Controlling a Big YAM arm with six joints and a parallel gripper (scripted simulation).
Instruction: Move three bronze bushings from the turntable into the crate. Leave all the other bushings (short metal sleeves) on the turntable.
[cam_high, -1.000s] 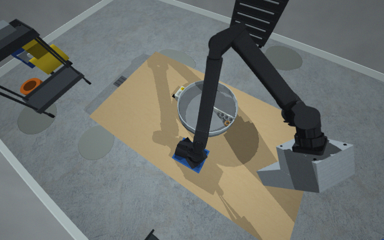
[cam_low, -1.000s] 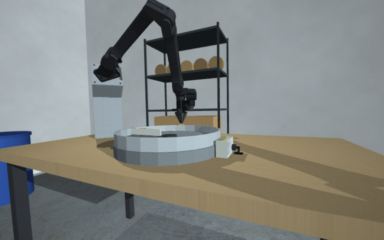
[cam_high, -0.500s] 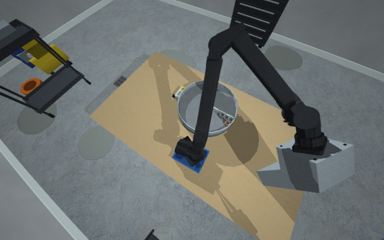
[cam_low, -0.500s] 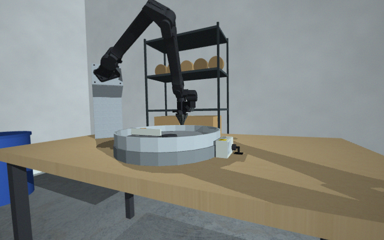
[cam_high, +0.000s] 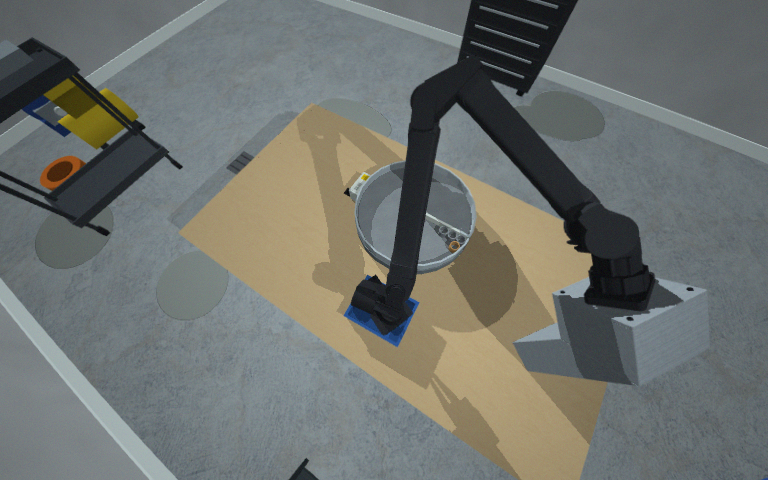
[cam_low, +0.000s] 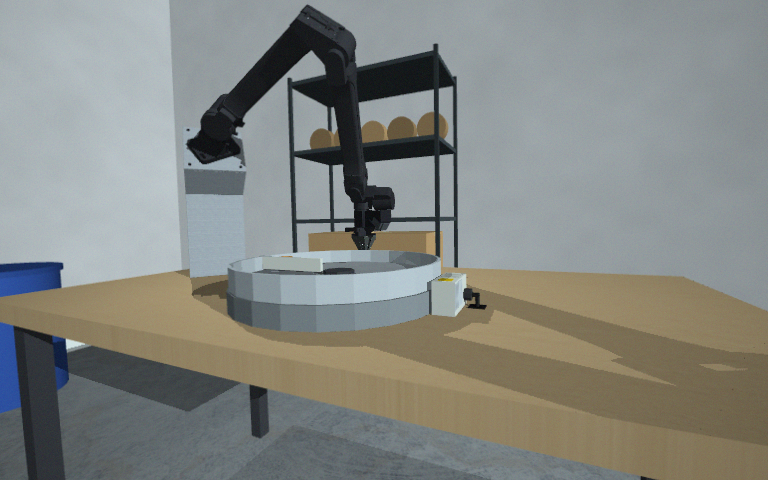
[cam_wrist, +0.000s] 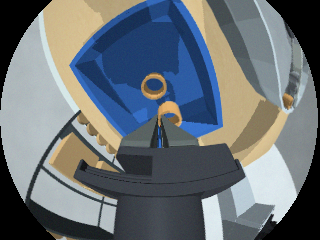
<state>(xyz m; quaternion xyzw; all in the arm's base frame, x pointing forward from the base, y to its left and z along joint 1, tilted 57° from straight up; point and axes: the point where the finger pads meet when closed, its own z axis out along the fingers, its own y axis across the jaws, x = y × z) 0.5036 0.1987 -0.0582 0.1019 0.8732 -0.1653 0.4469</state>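
Grey concrete floor surrounds a tan wooden surface (cam_high: 271, 237) that carries a round grey turntable (cam_high: 368, 237) and, just beside it, a small blue crate (cam_wrist: 107, 60). One bronze bushing (cam_wrist: 154, 84) lies on the crate floor. Above the crate hangs the hand (cam_wrist: 160, 135), closed tight on a second bronze bushing (cam_wrist: 170, 115) pinched by its wall between the fingertips. On the turntable, a white divider bar (cam_high: 441, 221) has a short row of grey bushings (cam_high: 451, 232) against it, with one more bronze bushing (cam_high: 454, 246) at the end of the row near the rim. The black arm (cam_high: 416, 186) crosses over the turntable and hides part of its floor. A dark shelf rack (cam_low: 436, 169) stands behind, well apart.
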